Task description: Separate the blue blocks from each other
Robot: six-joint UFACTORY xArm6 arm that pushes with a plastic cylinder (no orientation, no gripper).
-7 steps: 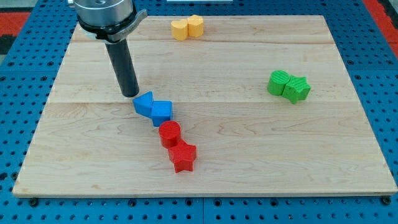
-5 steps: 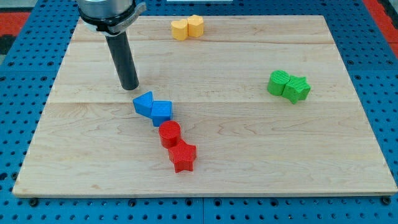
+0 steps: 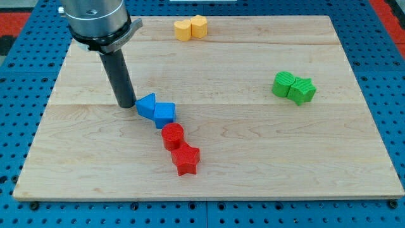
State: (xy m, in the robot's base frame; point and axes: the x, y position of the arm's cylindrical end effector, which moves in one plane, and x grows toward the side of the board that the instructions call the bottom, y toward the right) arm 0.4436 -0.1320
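Blue pegboard [image 3: 19, 120] surrounds a pale wooden board [image 3: 253, 152] that fills most of the frame. Just left of centre, two blue blocks touch each other: a blue wedge [image 3: 146, 105] on the left and a blue cube [image 3: 164, 114] on its lower right. My tip [image 3: 126, 104] sits on the board just left of the blue wedge, at or very near its left edge; contact cannot be confirmed. It is a bare rod with nothing to grasp, and it holds nothing. Directly below the blue cube, touching it, is a red cylinder [image 3: 172, 136], and below that, also touching, a red star [image 3: 186, 159], so the four form a diagonal chain running down to the right. At the top centre, two yellow blocks [image 3: 190, 28] stand side by side. At the right, two green blocks [image 3: 294, 88] sit together, well apart from everything else.
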